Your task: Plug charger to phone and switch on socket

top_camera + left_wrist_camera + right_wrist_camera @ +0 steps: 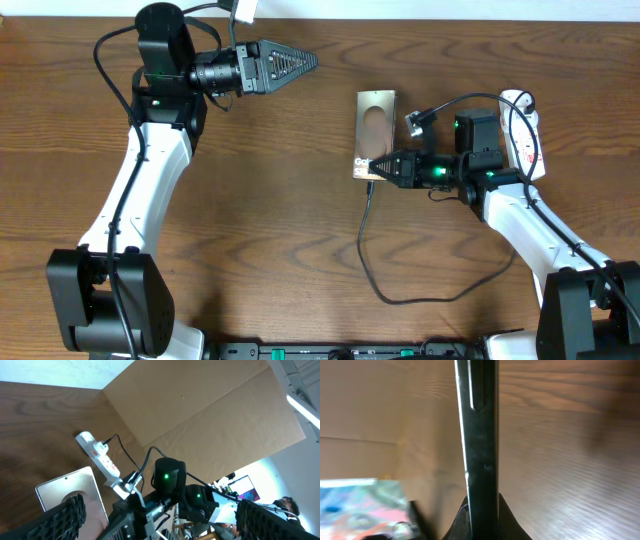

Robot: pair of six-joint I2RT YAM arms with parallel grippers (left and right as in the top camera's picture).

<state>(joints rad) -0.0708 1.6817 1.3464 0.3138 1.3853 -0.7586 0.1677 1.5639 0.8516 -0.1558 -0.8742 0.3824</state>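
1. The phone (pixel 376 118) lies flat and screen up. Its long axis runs from the near side of the surface (pixel 280 210) to the far side. Its near short end sits right at the tip of the right end effector (pixel 376 172).
2. The right end effector is clenched tight and points toward the robot's left, across that end of the phone. Whether it pinches the plug tip cannot be told.
3. The charger cable (pixel 364 235) comes out at that tip, runs toward the robot, then loops away under the right arm.
4. The power strip (pixel 527 140) lies behind the right end effector, beyond its wrist. Its long axis is roughly parallel to the phone, with a black plug near one end.
5. The left end effector (pixel 305 62) is released, fingers spread wide. It points toward the robot's right, and the phone lies ahead of its tip, well apart.
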